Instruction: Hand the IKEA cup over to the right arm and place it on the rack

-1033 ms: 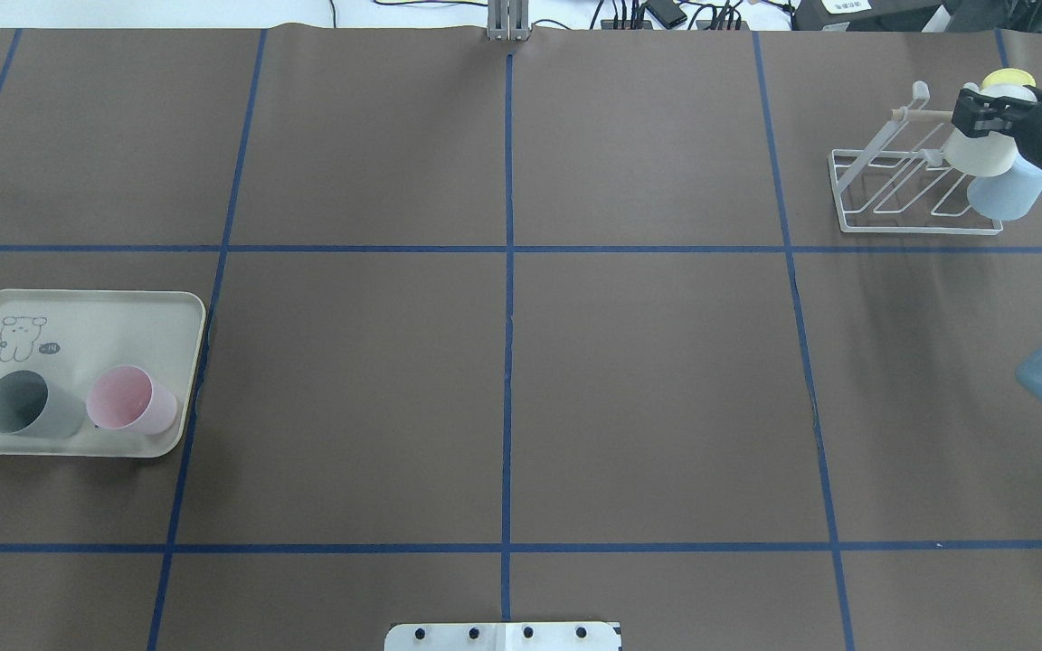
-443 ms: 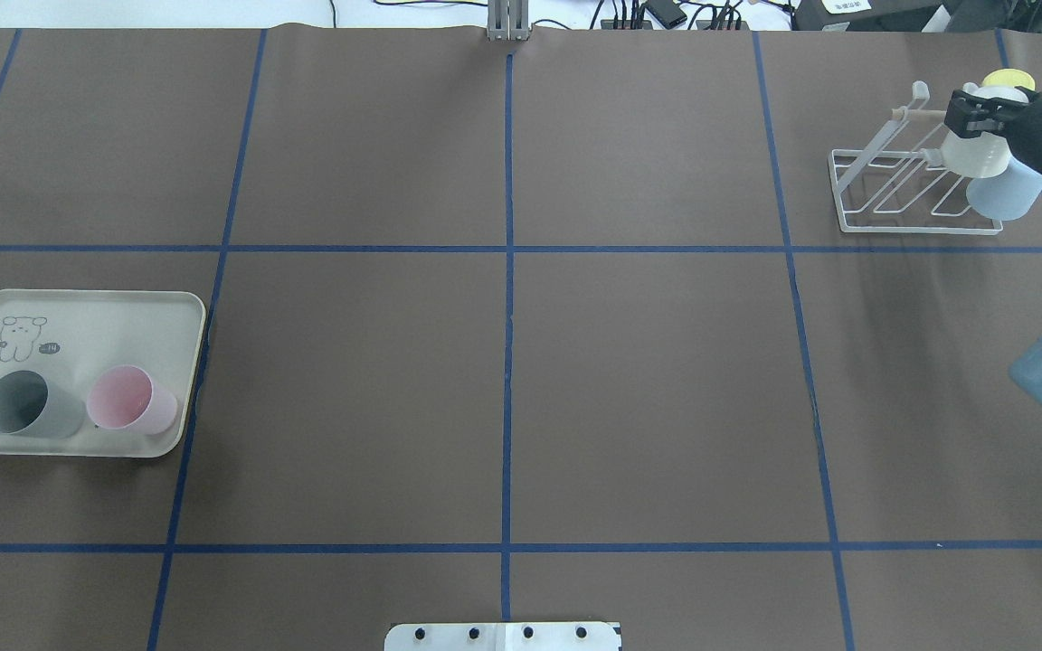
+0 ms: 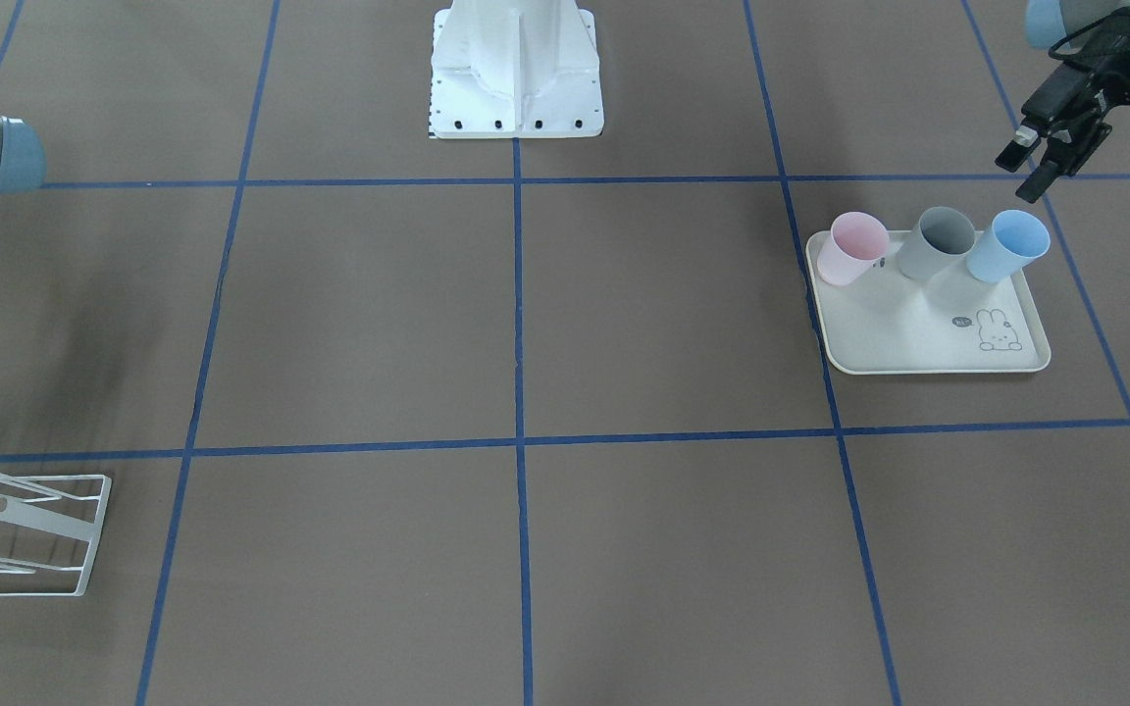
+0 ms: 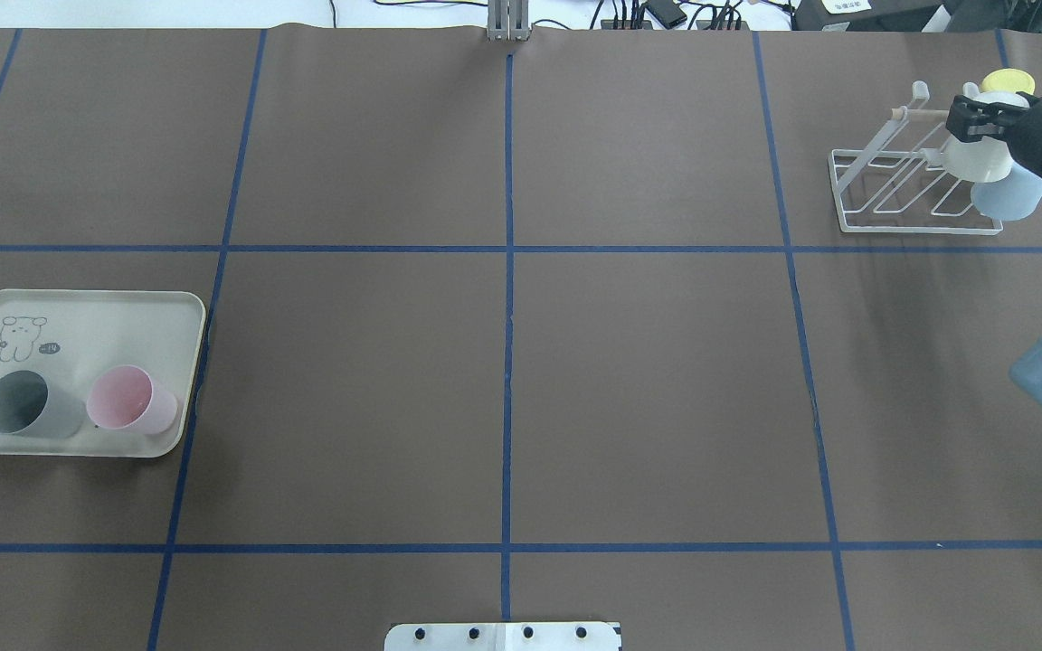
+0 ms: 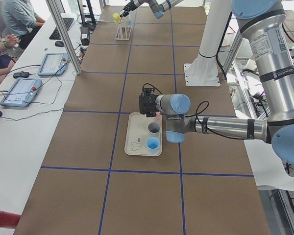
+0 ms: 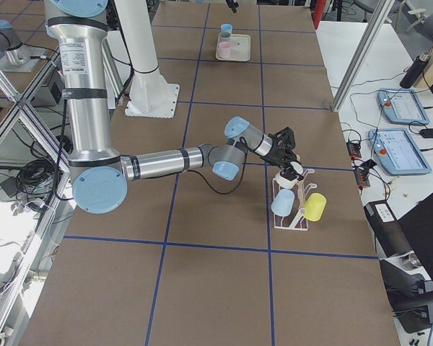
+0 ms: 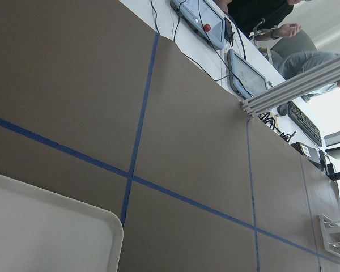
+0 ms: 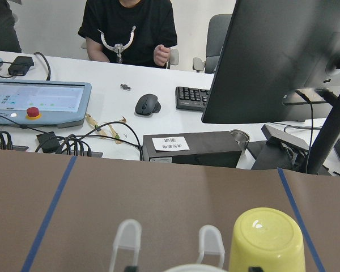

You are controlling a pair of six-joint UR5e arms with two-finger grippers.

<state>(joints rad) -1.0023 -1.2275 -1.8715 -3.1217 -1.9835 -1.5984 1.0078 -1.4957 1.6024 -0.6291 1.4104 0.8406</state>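
Rack far right on tabletop, IKEA cup at its right end, tray near left, three cups aboard.
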